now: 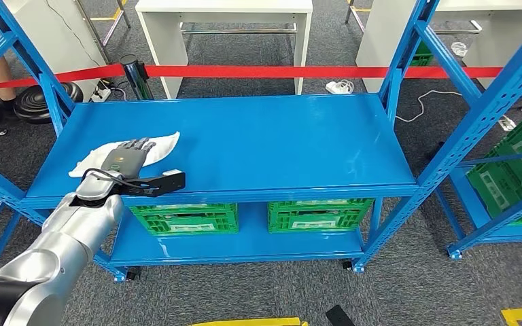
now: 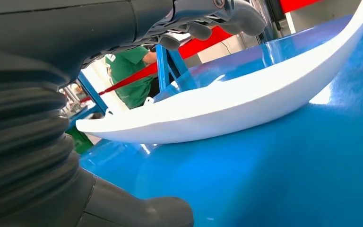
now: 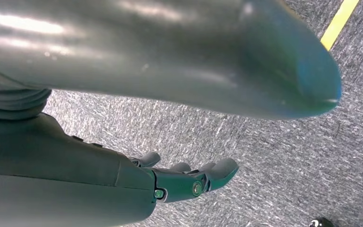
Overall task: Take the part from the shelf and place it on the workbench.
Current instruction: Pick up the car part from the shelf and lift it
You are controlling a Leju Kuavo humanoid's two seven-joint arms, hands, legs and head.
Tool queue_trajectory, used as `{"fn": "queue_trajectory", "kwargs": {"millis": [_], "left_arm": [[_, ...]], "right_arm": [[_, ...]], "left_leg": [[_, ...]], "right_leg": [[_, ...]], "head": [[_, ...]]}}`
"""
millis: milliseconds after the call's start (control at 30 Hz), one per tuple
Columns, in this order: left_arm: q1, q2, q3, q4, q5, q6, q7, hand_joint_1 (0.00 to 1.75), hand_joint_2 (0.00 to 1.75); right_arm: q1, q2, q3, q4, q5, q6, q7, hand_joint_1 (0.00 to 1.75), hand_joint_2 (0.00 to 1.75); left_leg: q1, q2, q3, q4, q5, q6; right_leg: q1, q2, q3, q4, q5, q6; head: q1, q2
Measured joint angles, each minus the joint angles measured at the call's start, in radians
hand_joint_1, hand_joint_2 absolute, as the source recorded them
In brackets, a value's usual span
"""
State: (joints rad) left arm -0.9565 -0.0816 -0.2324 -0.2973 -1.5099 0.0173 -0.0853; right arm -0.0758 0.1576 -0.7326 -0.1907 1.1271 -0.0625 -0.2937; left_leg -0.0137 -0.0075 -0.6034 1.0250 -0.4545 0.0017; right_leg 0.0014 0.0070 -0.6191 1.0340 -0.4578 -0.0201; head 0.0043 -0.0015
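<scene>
The left arm (image 1: pixel 54 251) reaches up and forward from the near left, silver forearm angled toward the far right, and the left hand (image 1: pixel 128 157) lies palm down over the white part (image 1: pixel 158 145). Its fingers (image 1: pixel 141 144) are stretched out flat and apart across the top of the part, not curled around it. From the left wrist view the fingertips (image 2: pixel 196 29) hang just above the part's upper edge, with a gap showing beneath them, and the thumb (image 2: pixel 137 213) sits low beside the shelf surface, so nothing is grasped.

The part lies on the top deck of the blue shelf (image 1: pixel 279 142), at its left end, toward the near edge. It is a thin, curved white shell, its long axis running from near left to far right, with the far-right end poking out beyond the fingers and the near-left end tapering toward the shelf's left post. In the wrist view it rests on its convex side, rim turned up.

The right hand (image 3: pixel 189 177) hangs down over grey carpet (image 3: pixel 274 156), fingers loosely bent and holding nothing.

Two green crates (image 1: pixel 316 216) sit on the lower deck.
</scene>
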Motion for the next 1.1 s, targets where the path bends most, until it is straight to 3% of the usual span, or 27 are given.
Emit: {"fn": "queue_trajectory", "kwargs": {"millis": [333, 967, 1100], "left_arm": [[-0.012, 0.009, -0.048, 0.014, 0.0, -0.042, 0.046, 0.0, 1.75], [-0.012, 0.014, -0.051, 0.026, 0.002, -0.004, 0.068, 0.02, 1.75], [-0.011, 0.014, -0.051, 0.03, 0.003, 0.009, 0.062, 1.65, 1.75]], "right_arm": [[0.001, 0.0, -0.004, 0.0, 0.004, 0.001, -0.003, 0.0, 0.0], [0.002, 0.0, -0.004, 0.0, 0.008, -0.001, -0.006, 0.0, 0.0], [0.002, 0.0, -0.004, 0.0, 0.012, -0.003, -0.006, 0.0, 0.0]], "left_leg": [[0.0, 0.0, 0.0, 0.0, 0.0, 0.0], [0.0, 0.0, 0.0, 0.0, 0.0, 0.0], [0.0, 0.0, 0.0, 0.0, 0.0, 0.0]], "right_leg": [[0.0, 0.0, 0.0, 0.0, 0.0, 0.0], [0.0, 0.0, 0.0, 0.0, 0.0, 0.0], [0.0, 0.0, 0.0, 0.0, 0.0, 0.0]], "head": [[0.0, 0.0], [0.0, 0.0], [0.0, 0.0]]}}
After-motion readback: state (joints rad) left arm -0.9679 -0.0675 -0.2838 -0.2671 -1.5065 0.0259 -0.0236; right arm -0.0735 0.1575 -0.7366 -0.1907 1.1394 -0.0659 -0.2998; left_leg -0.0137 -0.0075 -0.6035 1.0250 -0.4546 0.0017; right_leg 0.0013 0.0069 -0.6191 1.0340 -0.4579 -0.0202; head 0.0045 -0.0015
